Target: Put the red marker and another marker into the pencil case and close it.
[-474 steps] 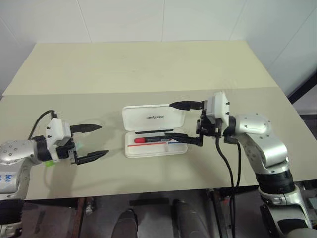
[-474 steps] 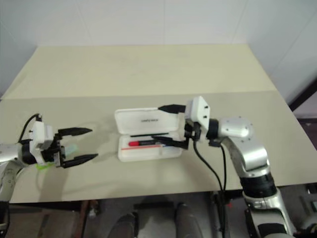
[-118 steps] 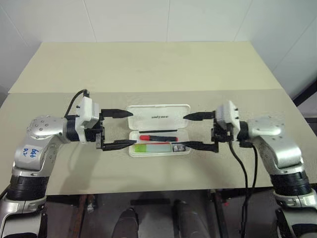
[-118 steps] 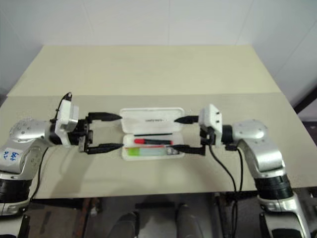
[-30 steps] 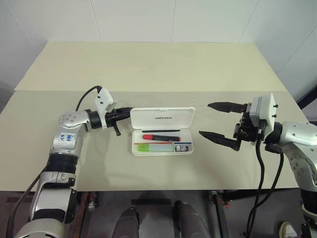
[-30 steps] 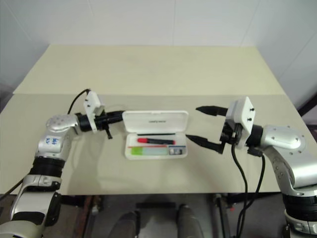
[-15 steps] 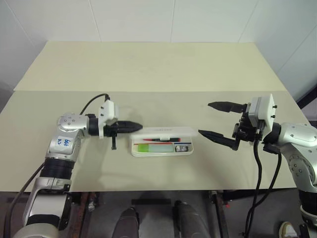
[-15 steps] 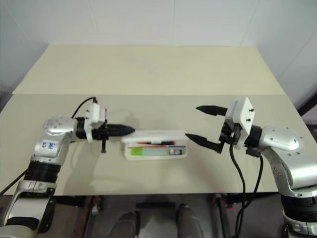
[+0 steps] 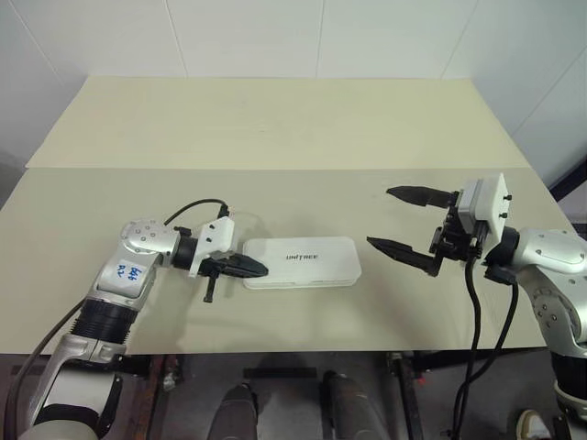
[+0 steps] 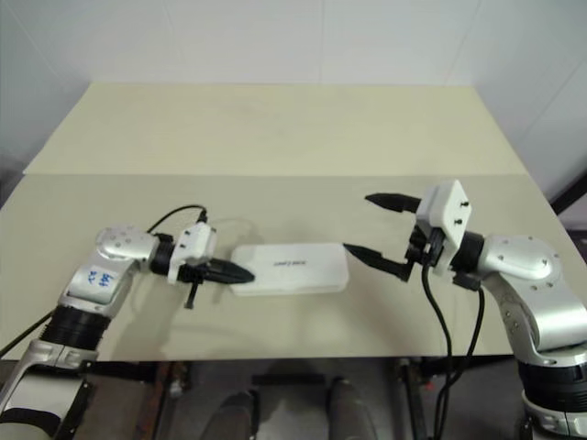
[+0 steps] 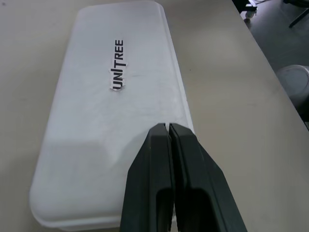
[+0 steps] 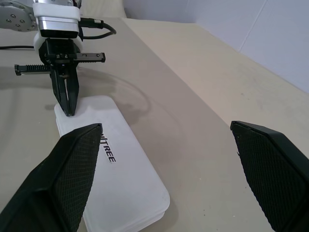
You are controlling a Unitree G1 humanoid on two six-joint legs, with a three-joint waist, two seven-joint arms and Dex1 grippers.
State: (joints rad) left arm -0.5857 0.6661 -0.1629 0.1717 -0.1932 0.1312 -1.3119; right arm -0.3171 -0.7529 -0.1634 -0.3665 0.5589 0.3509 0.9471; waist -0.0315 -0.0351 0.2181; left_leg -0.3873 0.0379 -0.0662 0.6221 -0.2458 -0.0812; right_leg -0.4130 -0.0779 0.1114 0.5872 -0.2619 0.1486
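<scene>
A broad, pale beige rectangular table (image 9: 275, 128) with a faint seam across its width carries everything here. To its right, the silver-and-white right arm reaches in from the side, and the right gripper (image 9: 401, 221) hovers above the tabletop with its two black fingers spread wide, one above the other, their tips aimed toward the middle of the table. It touches nothing and stands apart from the case's right end.

From the left, the silver left arm bends in low over the table, a black cable looping over its wrist. The left gripper (image 9: 254, 269) has its two black fingers pressed flat together into a single point, aimed rightward and slightly down. The tip sits at the left end of the case, over the lid's near corner; in the left wrist view the joined fingers (image 11: 169, 159) lie over the lid edge, though whether they actually press on it cannot be told.

The white hard plastic rectangular pencil case (image 9: 303, 262) with rounded corners lies near the front middle of the table, between the two grippers. Its lid is down and flat, so the case is closed. Its long axis runs left to right, parallel to the table's front edge, and the black "UNITREE" lettering (image 11: 117, 65) runs along that same axis near the lid's centre.
</scene>
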